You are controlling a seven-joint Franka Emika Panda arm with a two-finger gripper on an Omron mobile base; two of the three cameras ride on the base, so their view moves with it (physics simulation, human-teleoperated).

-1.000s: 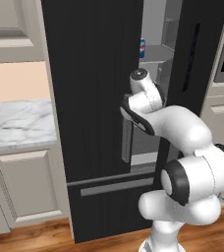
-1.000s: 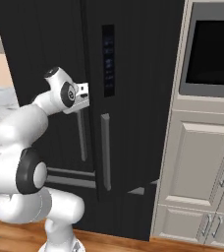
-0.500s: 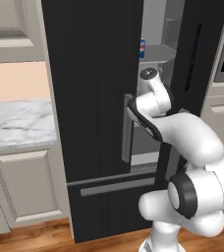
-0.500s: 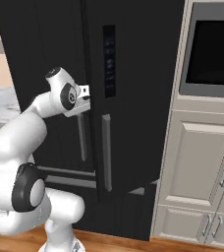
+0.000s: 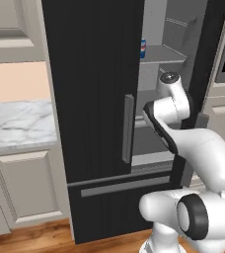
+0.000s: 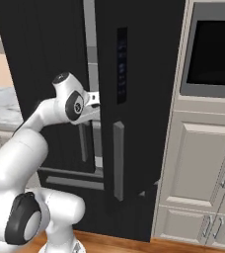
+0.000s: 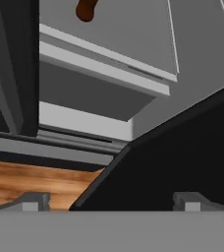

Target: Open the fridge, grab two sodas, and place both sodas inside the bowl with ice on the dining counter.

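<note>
Your fridge stands ajar: left base catches the blue can, hand view the cola bottle; gripper spread wide, empty.

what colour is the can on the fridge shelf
Blue with a red-and-white logo; the can shows best in the left base view.

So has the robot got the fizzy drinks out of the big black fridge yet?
Not yet. The tall black fridge is partly open: a gap between its doors shows grey shelves. The small blue can sits on a shelf, and the dark brown bottle is inside too. The gripper is open, holding nothing, at the gap. Both drinks must still be grabbed and carried to the bowl.
</note>
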